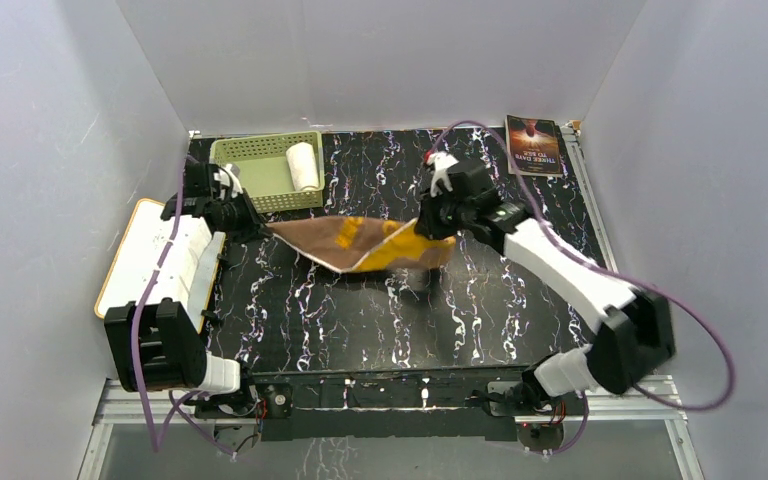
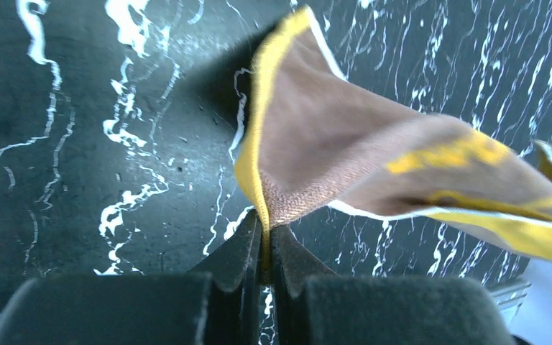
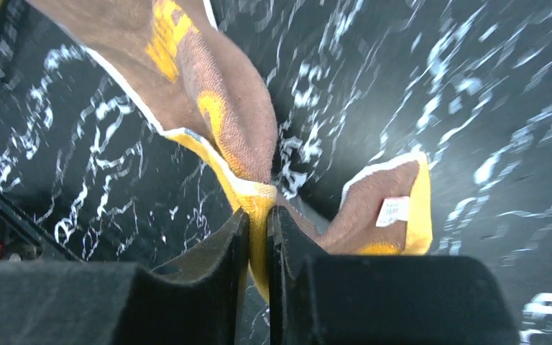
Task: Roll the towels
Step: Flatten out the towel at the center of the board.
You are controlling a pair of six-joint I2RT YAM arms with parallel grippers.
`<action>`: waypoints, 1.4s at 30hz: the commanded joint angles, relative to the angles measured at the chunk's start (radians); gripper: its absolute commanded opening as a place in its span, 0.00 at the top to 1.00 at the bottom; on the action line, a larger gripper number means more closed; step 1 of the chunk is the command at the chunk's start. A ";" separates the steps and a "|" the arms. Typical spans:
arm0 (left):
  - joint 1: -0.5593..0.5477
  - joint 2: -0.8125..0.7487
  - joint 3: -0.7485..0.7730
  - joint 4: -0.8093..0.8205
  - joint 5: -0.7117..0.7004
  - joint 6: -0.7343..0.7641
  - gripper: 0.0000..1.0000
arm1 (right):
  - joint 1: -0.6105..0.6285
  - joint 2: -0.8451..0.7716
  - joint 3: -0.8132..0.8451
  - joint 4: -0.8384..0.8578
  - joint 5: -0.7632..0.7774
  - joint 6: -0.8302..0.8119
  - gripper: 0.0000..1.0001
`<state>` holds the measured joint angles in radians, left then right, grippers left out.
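The brown towel [image 1: 360,243] with orange-yellow print hangs stretched above the black marbled table between my two grippers. My left gripper [image 1: 258,226] is shut on its left corner; the left wrist view shows the yellow hem [image 2: 264,208] pinched between the jaws of my left gripper [image 2: 266,228]. My right gripper [image 1: 426,228] is shut on the right end; the right wrist view shows the yellow edge [image 3: 259,205] clamped in my right gripper [image 3: 259,215], with a loose corner bearing a white label [image 3: 392,210]. The white towel [image 1: 303,166] lies rolled in the green basket [image 1: 250,150].
A white board with a tan edge [image 1: 145,250] lies at the table's left side under my left arm. A dark-covered book [image 1: 534,145] lies at the far right corner. The basket stands at the far left.
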<state>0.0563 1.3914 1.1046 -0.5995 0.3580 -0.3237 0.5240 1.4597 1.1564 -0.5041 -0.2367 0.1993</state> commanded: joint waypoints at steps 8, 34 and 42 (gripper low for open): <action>0.069 -0.019 0.165 -0.118 -0.067 -0.041 1.00 | -0.006 -0.416 -0.100 0.080 0.264 -0.041 0.78; 0.069 -0.036 -0.054 -0.078 0.058 0.001 1.00 | 0.488 -0.122 -0.188 0.078 0.481 -0.142 0.52; 0.068 -0.028 -0.092 -0.007 0.115 -0.013 1.00 | 0.554 0.076 -0.121 -0.038 0.341 -0.203 0.53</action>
<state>0.1188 1.3815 1.0267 -0.6369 0.4160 -0.3347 1.0817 1.4628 0.9955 -0.4896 0.1383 0.0483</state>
